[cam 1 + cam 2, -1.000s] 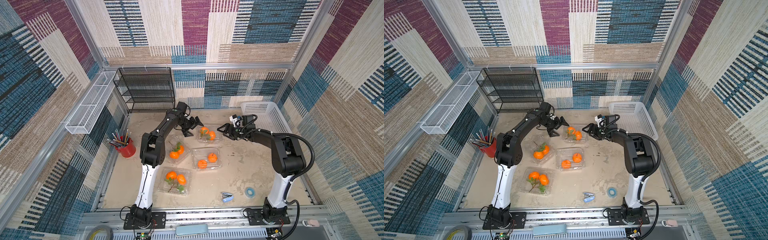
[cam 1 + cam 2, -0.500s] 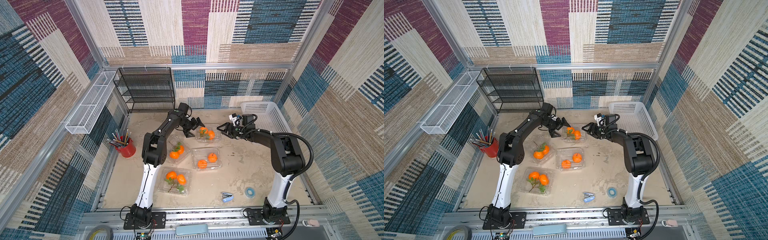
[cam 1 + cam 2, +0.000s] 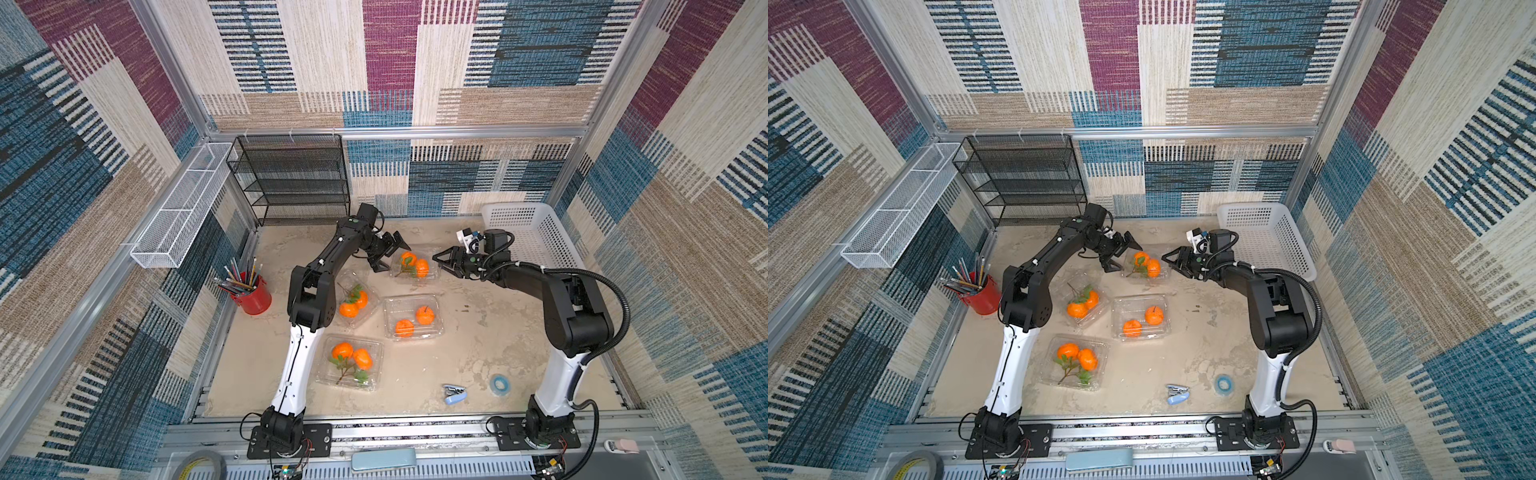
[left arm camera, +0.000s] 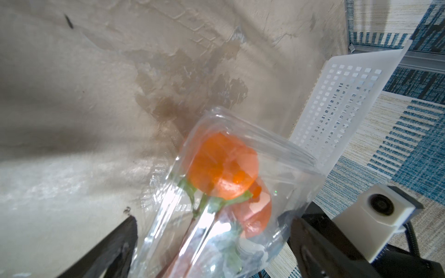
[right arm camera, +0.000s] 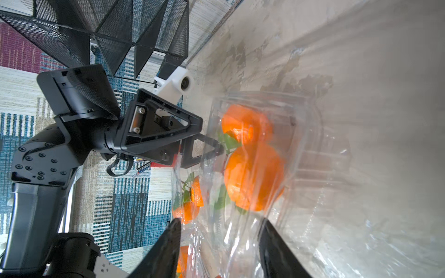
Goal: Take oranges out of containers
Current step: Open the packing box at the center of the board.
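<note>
Four clear containers lie on the table, each with two oranges inside. The far container (image 3: 432,272) (image 3: 1165,272) holds a leafy pair of oranges (image 3: 415,266) (image 4: 224,166) (image 5: 252,175). My left gripper (image 3: 390,254) (image 3: 1122,257) (image 4: 213,219) is open, and its jaws straddle that container's left end. My right gripper (image 3: 439,262) (image 3: 1170,262) (image 5: 220,221) is at the right end, about half open, with the clear plastic between its jaws. I cannot tell whether it presses the plastic. The other containers sit nearer: left (image 3: 370,316), middle (image 3: 412,305), front (image 3: 374,374).
A white perforated basket (image 3: 528,237) stands at the back right, just behind my right arm. A black mesh rack (image 3: 291,178) is at the back left, and a red cup of pencils (image 3: 251,293) stands by the left wall. A blue stapler (image 3: 455,392) and a tape roll (image 3: 498,384) lie near the front.
My left gripper is still at the far container's left end. My right gripper's jaws have narrowed round that container's right end.
</note>
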Motion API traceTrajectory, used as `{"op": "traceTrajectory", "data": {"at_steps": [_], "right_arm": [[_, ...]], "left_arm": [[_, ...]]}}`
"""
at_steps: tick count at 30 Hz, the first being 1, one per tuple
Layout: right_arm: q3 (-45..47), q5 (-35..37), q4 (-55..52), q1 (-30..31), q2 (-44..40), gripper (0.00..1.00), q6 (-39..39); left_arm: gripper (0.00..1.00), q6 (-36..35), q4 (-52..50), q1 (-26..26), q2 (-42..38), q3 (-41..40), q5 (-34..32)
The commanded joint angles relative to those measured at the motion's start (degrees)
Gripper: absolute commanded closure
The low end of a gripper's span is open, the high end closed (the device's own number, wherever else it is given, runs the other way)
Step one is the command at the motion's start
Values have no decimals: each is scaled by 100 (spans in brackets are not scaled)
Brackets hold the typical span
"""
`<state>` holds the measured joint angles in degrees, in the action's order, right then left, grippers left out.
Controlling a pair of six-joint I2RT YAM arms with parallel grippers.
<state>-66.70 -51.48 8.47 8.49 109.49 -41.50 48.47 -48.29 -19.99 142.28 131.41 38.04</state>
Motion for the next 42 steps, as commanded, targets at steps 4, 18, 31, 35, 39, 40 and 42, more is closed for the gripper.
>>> {"op": "traceTrajectory", "data": {"at_steps": [4, 18, 31, 35, 39, 40, 42], "right_arm": [[-86, -226, 260, 61, -11, 56, -685], [-3, -82, 422, 100, -7, 75, -1943], [363, 225, 1362, 99, -62, 82, -3614], [308, 458, 1445, 95, 12, 82, -4016], [242, 630, 1696, 95, 160, 82, -4504], [208, 665, 1730, 93, 200, 82, -4597], [136, 756, 1746, 92, 275, 82, -4719]], "left_arm": [[0, 188, 116, -1, -16, 55, 247], [0, 376, 206, 17, -80, 363, 366], [1, 241, 203, 347, -790, -216, -33], [0, 385, 356, 333, -1065, -456, -37], [0, 986, 1490, 255, -1646, -1570, 178], [0, 1242, 1945, 251, -1853, -2024, 191], [0, 1827, 3142, 234, -2229, -2955, 252]]}}
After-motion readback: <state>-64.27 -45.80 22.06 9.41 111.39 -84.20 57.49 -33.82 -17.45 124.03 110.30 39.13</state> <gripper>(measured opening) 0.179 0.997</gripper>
